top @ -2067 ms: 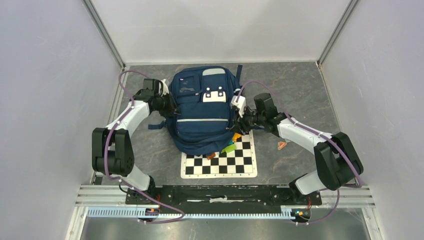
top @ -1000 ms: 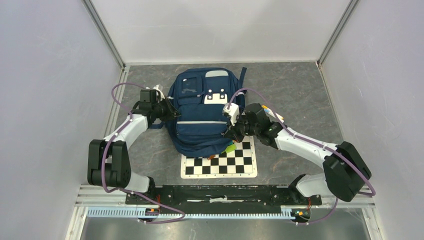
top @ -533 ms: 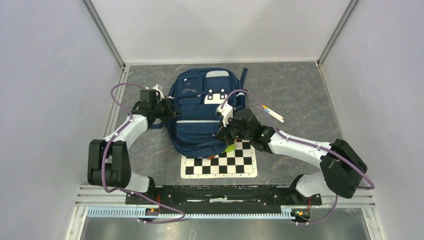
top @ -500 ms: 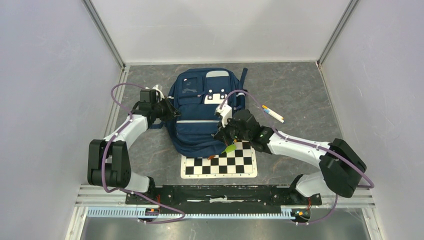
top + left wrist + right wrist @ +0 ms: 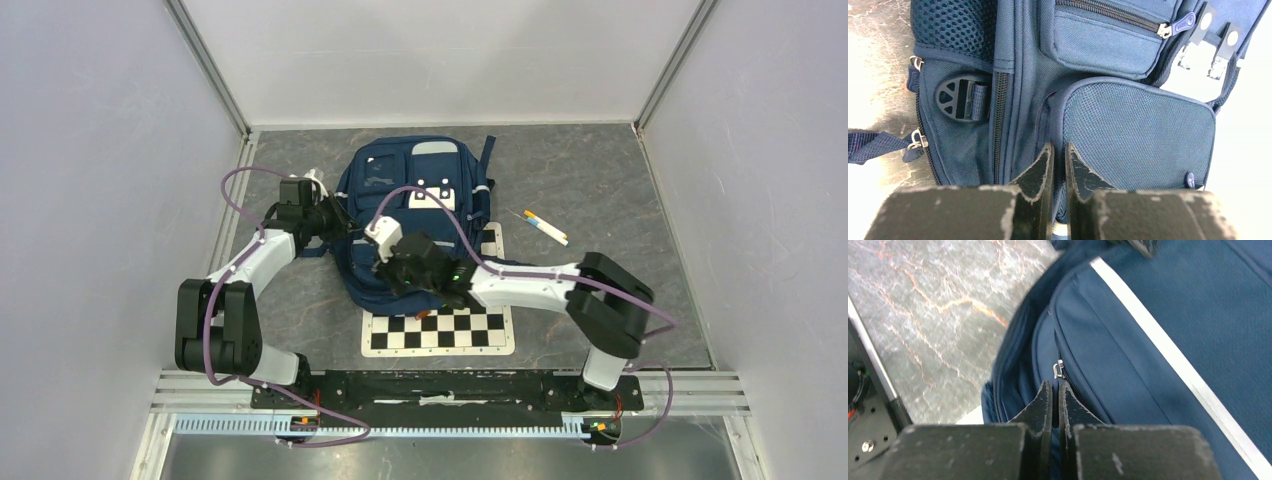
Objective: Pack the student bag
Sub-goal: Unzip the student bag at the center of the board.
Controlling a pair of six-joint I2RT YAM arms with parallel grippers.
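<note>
One sweep in the last second: right fingers (image 5: 1043,400), pressed shut, carried from 4 o'clock of the student bag (image 5: 400,195) along its near edge to about 7 o'clock, tips now just under the zipper slider (image 5: 1059,369); tab pinched or not, cannot tell. Reads as the front pocket's zip being drawn open, so packing likely still to be done, with pens (image 5: 545,226) lying loose on the worktop (image 5: 600,180) at the bag's 3 o'clock. Left fingers (image 5: 1040,170) unmoved at 9 o'clock, narrow slit, seemingly nipping side fabric; bag flat mid-worktop.
</note>
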